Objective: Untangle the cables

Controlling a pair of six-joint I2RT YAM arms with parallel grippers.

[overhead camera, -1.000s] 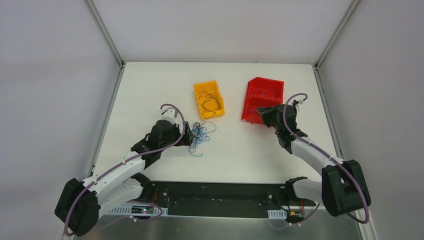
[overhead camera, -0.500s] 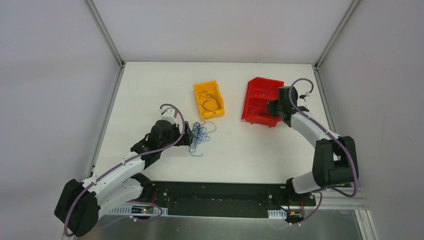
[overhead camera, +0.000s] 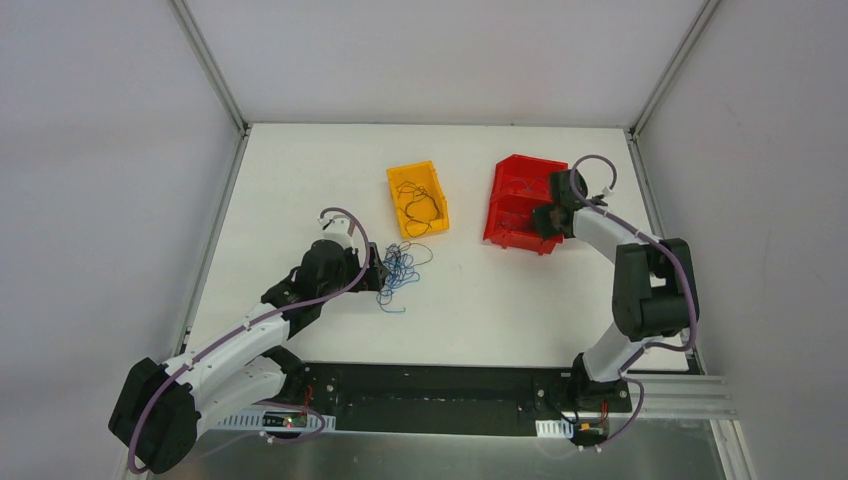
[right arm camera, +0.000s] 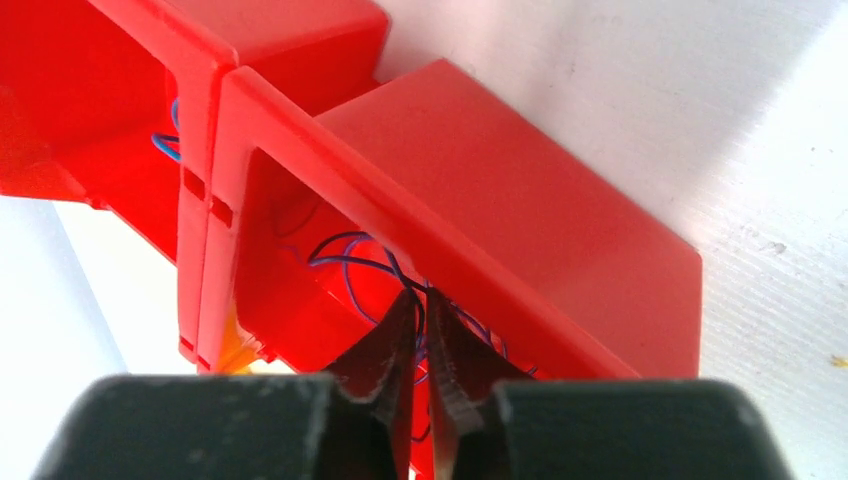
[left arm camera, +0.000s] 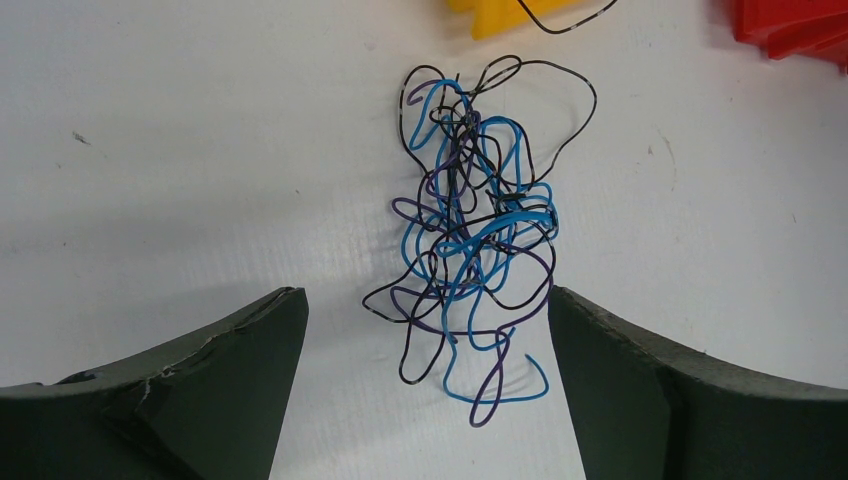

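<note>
On the table (left arm camera: pixel 150 150), near the yellow bin (left arm camera: pixel 490 15), your cables (left arm camera: pixel 470 240) lie tangled between the wide-spread fingers of your left gripper (left arm camera: pixel 425 310). Your right gripper (right arm camera: pixel 420 310) has its fingers nearly together among wires (right arm camera: pixel 350 265) in the red bin (right arm camera: pixel 520 200); whether they pinch one, you cannot tell.

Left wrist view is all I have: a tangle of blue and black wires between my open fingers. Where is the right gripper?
Observer: The right gripper is at the red bin, its almost-closed fingertips poking into an open compartment.
Operator: Anything in that compartment?
Observer: Thin blue and dark wires, right at the fingertips. I cannot tell whether they are pinched.
Operator: And the yellow bin's inside?
Observer: The yellow bin holds a few curly dark wires.
</note>
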